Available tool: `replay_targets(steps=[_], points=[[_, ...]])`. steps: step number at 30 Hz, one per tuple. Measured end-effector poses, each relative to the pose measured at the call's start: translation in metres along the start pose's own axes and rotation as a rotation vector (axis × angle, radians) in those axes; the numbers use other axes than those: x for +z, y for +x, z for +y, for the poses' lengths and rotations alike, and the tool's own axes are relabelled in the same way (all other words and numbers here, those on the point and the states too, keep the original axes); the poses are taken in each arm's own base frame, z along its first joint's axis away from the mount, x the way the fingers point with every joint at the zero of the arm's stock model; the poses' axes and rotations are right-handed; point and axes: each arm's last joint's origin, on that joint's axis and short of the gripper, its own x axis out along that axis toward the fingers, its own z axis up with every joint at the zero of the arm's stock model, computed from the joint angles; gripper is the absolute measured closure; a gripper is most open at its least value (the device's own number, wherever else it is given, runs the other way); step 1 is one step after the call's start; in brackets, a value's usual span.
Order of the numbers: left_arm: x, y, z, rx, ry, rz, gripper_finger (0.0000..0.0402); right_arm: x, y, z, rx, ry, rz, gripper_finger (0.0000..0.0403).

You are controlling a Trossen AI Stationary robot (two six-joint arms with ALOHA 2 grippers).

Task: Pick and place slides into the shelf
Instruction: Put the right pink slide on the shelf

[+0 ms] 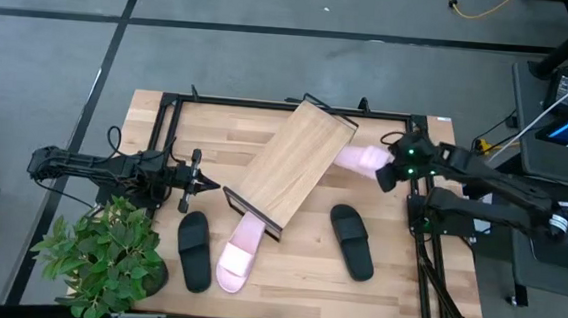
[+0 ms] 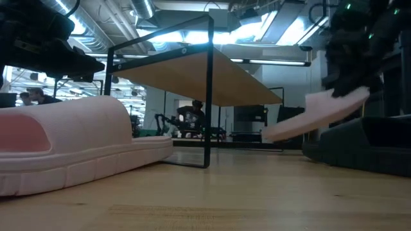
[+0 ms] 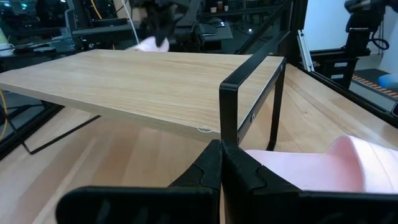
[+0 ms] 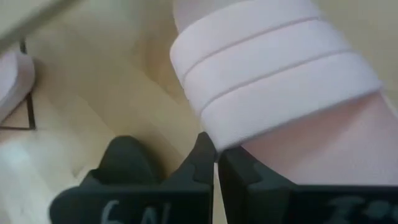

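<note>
The shelf (image 1: 294,165), a slanted light-wood board on a black frame, stands at the table's middle. My right gripper (image 1: 389,170) is at its right, shut on a pale pink slide (image 1: 362,157) that hangs above the table (image 2: 318,117). Another pink slide (image 1: 240,248) lies sole down near the front, partly under the shelf's lower end. A black slide (image 1: 193,250) lies to its left and a second black one (image 1: 351,241) to the right. My left gripper (image 1: 212,187) waits shut and level, left of the shelf. My right gripper pinches the pink slide's wide ribbed strap at its edge (image 4: 217,138) between its two fingers. The fingers slant down from the table's right side. The slide is lifted clear of the table and tilted, its free end (image 2: 273,133) lower and pointing toward the shelf.
A potted plant (image 1: 107,257) stands at the table's front left corner. A black frame (image 1: 172,106) runs round the table's edges. The black slide (image 4: 124,158) lies on the table below the held one.
</note>
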Motion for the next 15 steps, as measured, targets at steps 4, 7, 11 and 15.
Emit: replay_targets(steps=[4,7,11,15], points=[[0.0,0.0,0.0,0.0,0.0,0.0,0.0401,0.007,-0.028,0.004,-0.064,-0.015,-0.068,0.0394],[0.0,0.0,0.0,0.0,0.0,0.0,0.0401,0.008,-0.045,0.005,-0.116,-0.016,-0.077,0.0394],[0.0,0.0,0.0,0.0,0.0,0.0,0.0401,0.008,-0.059,0.006,-0.138,-0.008,-0.055,0.0394],[0.0,0.0,0.0,0.0,0.0,0.0,0.0401,0.005,-0.062,0.004,-0.154,0.021,-0.015,0.0395]])
